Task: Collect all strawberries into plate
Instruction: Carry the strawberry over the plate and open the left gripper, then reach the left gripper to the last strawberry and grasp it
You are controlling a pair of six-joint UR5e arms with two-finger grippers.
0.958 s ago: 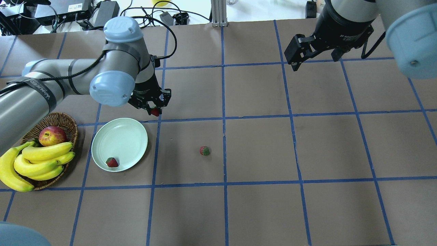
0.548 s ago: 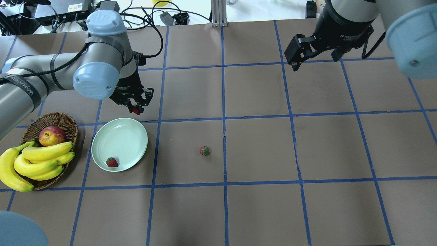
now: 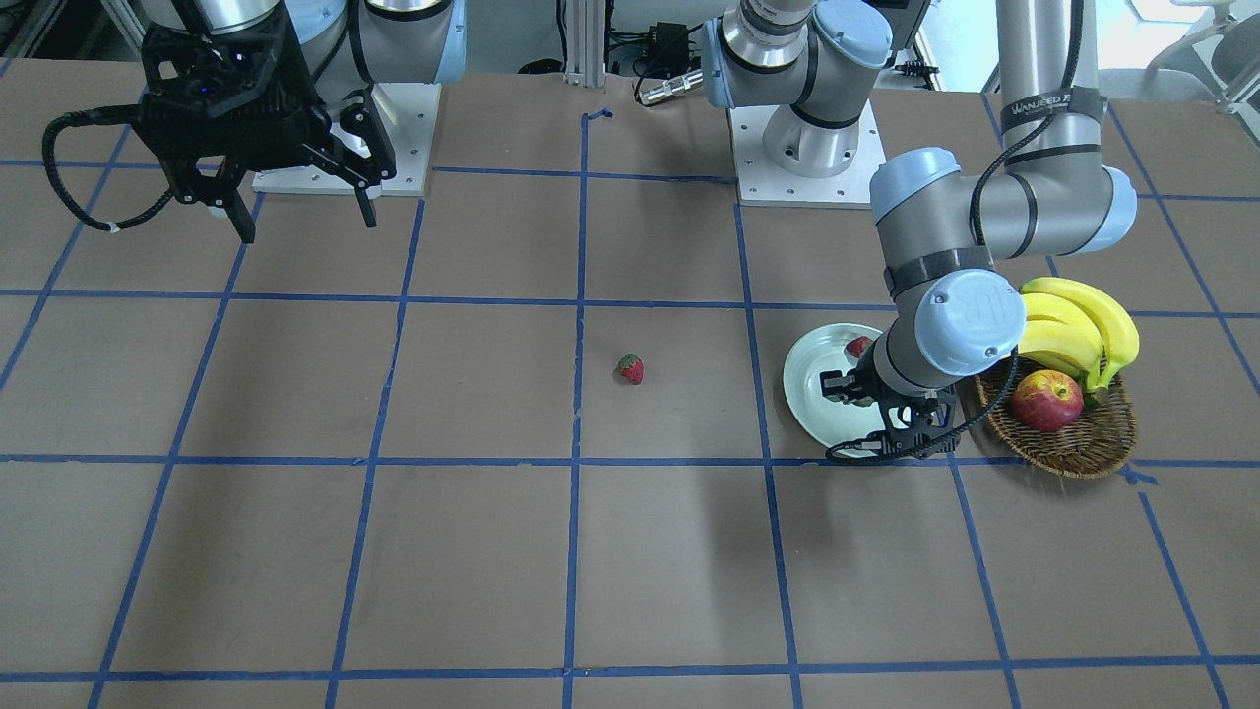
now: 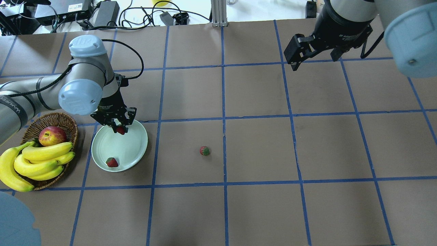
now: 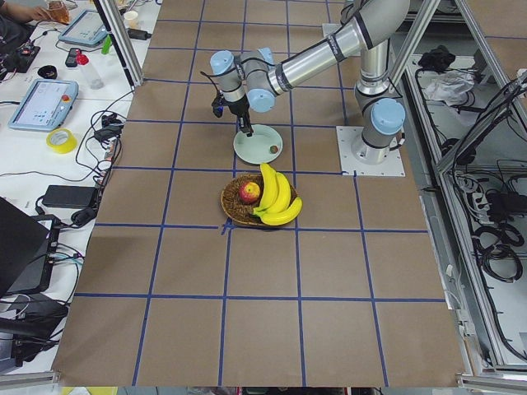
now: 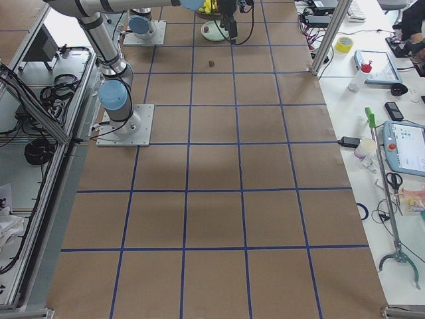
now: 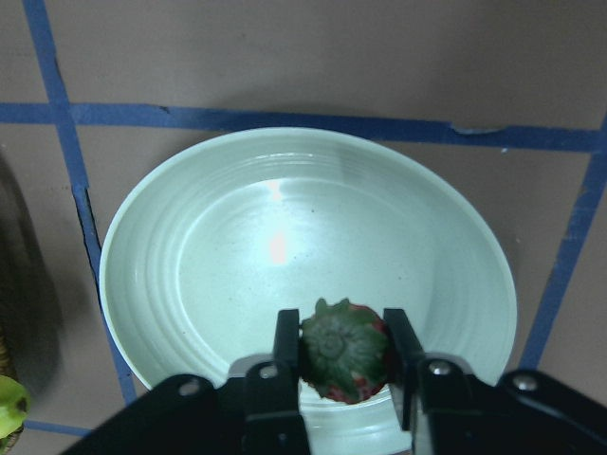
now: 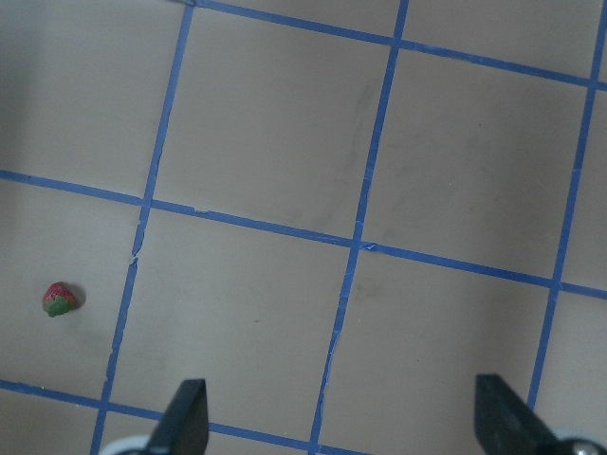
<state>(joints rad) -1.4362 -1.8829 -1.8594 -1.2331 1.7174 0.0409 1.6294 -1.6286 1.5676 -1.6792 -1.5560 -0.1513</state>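
- Held strawberry [image 4: 120,130]: in the overhead view we see it clamped in the left gripper [image 4: 120,129], over the upper part of the plate [image 4: 133,147], left of centre in the frame. A second strawberry [image 4: 112,162] lies on the plate's lower part. A loose strawberry [image 4: 204,150] lies on the table [image 4: 259,212] near frame centre, well apart from the plate.
- Front-facing view: the right gripper [image 3: 305,215], at upper left, has its fingers spread with nothing between them. The left wrist covers the plate's lower right, and we cannot make out the held strawberry here.
- Left wrist view: two black fingers [image 7: 286,343] press the held strawberry from both sides, its green cap toward the camera, above the plate's lower middle.
- Right wrist view: the fingertips stand wide apart at the bottom edge, and the loose strawberry lies at lower left.
- Left side view: at upper centre the plate sits just above the basket [image 5: 233,211], which holds bananas [image 5: 276,197] and an apple [image 5: 249,192].
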